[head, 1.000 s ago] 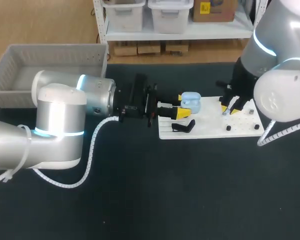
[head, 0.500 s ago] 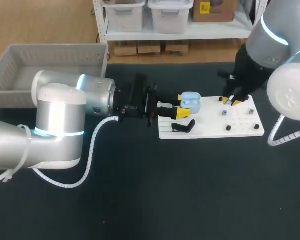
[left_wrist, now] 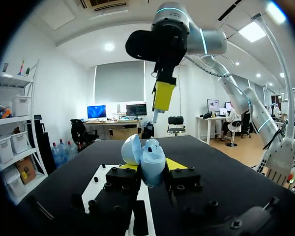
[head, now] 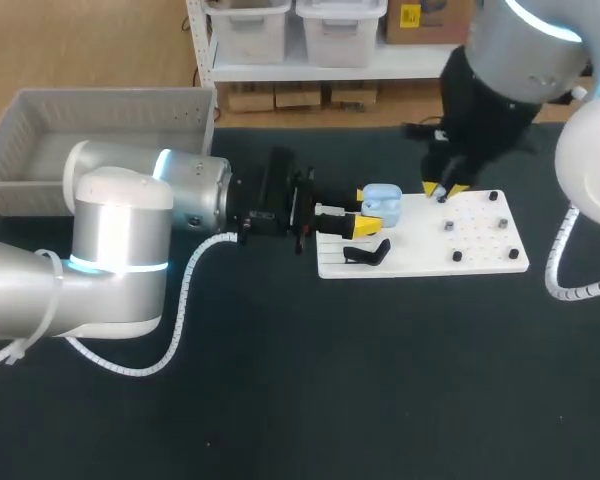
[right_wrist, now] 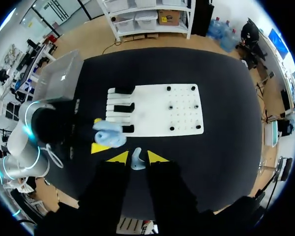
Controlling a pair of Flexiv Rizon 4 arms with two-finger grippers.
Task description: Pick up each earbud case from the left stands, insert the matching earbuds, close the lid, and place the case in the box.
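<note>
A light-blue earbud case (head: 382, 203) with its lid open is held over the left end of the white board (head: 480, 258). My left gripper (head: 363, 211) is shut on it from both sides. In the left wrist view the case (left_wrist: 148, 156) sits upright between the yellow tips of the left gripper (left_wrist: 150, 167). My right gripper (head: 442, 190) hangs just right of the case and above the board, shut on a small pale earbud (head: 440, 198). In the right wrist view that earbud (right_wrist: 136, 160) sits between the tips of the right gripper (right_wrist: 137, 157), with the case (right_wrist: 110, 135) up and to the left of it.
A black stand (head: 368, 253) lies on the board's left part. Small dark pegs (head: 448, 226) dot its right part. A grey bin (head: 40, 130) stands at the table's back left. My left arm (head: 130, 220) stretches across the left half of the table.
My right gripper has lifted off the board's peg area and moved left and back towards the case, carrying the earbud. The left arm and the case have stayed still.
</note>
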